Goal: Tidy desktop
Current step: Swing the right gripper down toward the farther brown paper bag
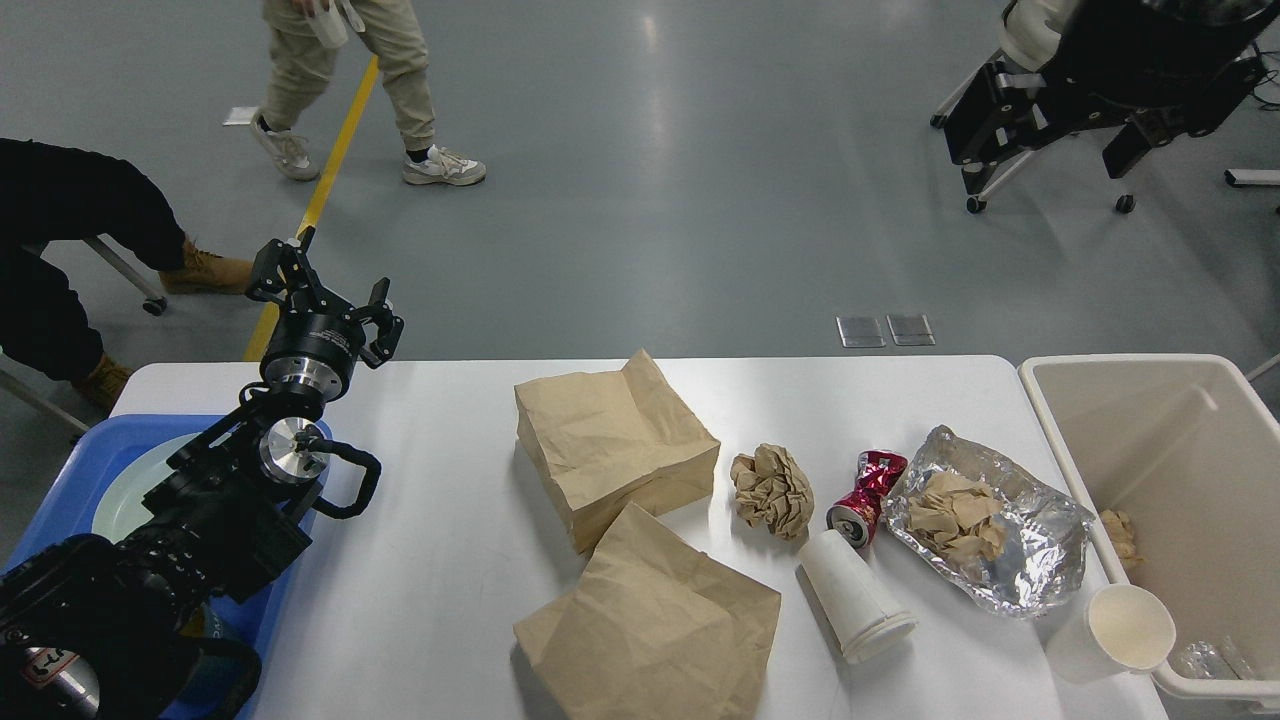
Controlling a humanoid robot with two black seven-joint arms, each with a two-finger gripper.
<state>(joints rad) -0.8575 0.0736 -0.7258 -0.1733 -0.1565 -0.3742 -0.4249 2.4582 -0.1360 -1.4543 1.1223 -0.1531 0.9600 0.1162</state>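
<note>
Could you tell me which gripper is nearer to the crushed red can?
Right. The right gripper hangs high beyond the can, above the floor; the left gripper sits far off at the desktop's opposite end.

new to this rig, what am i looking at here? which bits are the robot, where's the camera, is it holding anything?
One picture, taken from the robot's own head, looking forward and down. The black arm entering from the left is its left arm; the left gripper at its far end is open and empty, raised by the table's far-left edge. The right gripper is high at the top right, also open and empty.

The desktop is the wide white table. On it lie two brown paper bags, a crumpled paper ball, a crushed red can, a tipped white cup, an upright cup and foil holding crumpled paper. A blue tray sits left, a beige bin right.
</note>
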